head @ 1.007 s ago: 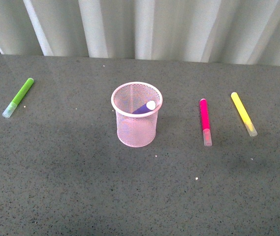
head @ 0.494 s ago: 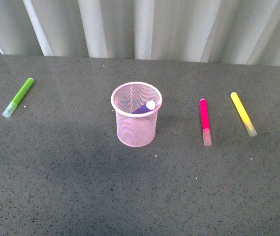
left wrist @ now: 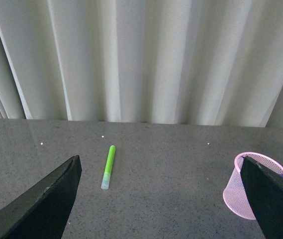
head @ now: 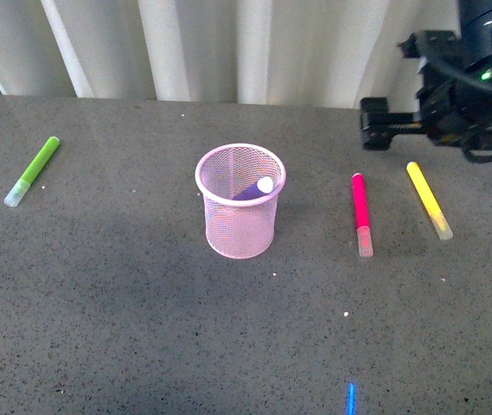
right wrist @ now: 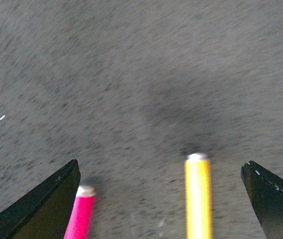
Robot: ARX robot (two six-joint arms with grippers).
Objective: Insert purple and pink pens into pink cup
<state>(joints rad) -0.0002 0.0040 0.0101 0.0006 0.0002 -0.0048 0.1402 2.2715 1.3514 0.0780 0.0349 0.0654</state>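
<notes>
Inside one pink cup (head: pixel 228 233) leans one purple pen (head: pixel 247 192), one pink pen (head: pixel 360 203) outside, both claws (left wrist: pixel 159 159) (right wrist: pixel 159 163) agape.

The right arm (head: pixel 466 91) shows black at the upper right of the front view, its wrist tipped downward. The right gripper (right wrist: pixel 159 167) has its jaws spread wide and grips nothing. The left gripper (left wrist: pixel 159 160) points forward, jaws likewise wide apart and holding nothing.

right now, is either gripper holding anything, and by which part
Nothing is held. The right gripper is open and empty, over the lying pink pen and yellow marker; the left gripper is open and empty too.
</notes>
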